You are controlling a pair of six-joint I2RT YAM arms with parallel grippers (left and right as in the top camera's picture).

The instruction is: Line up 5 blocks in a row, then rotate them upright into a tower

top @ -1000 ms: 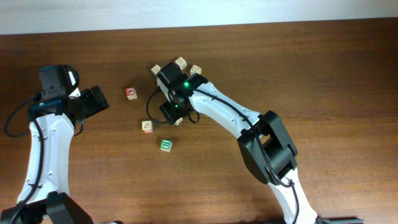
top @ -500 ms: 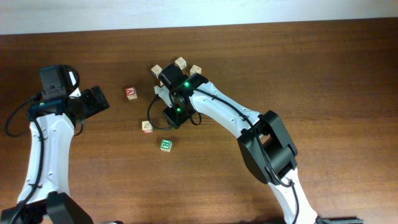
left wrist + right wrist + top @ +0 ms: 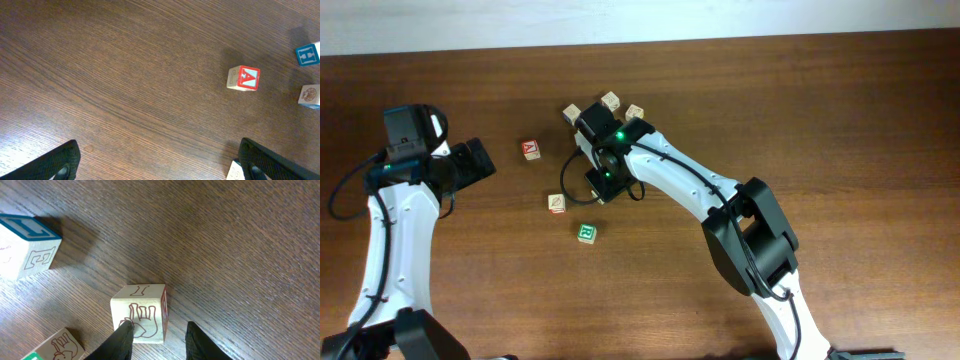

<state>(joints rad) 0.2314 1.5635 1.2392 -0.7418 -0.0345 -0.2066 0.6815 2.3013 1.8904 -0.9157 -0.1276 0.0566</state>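
Note:
In the right wrist view a cream block (image 3: 140,311) with a red hand drawing sits on the table under my right gripper (image 3: 159,327). The left fingertip (image 3: 123,332) overlaps its face. The right fingertip (image 3: 200,341) stands apart from its red side, so the jaws are narrowed but not clamped. Overhead, my right gripper (image 3: 599,182) hides this block. A tan block (image 3: 557,203) and the green "R" block (image 3: 587,233) lie to its lower left. My left gripper (image 3: 480,162) hovers wide open at the left, holding nothing.
A red "A" cube (image 3: 530,149) lies between the arms and also shows as the red "A" cube (image 3: 243,78). Three pale cubes (image 3: 611,101) cluster behind the right gripper. A blue-topped cube (image 3: 25,247) and another drawn cube (image 3: 61,347) lie close to the right fingers.
The right jaws have narrowed around the cream block and the gripper has shifted slightly over it. The left arm has not moved.

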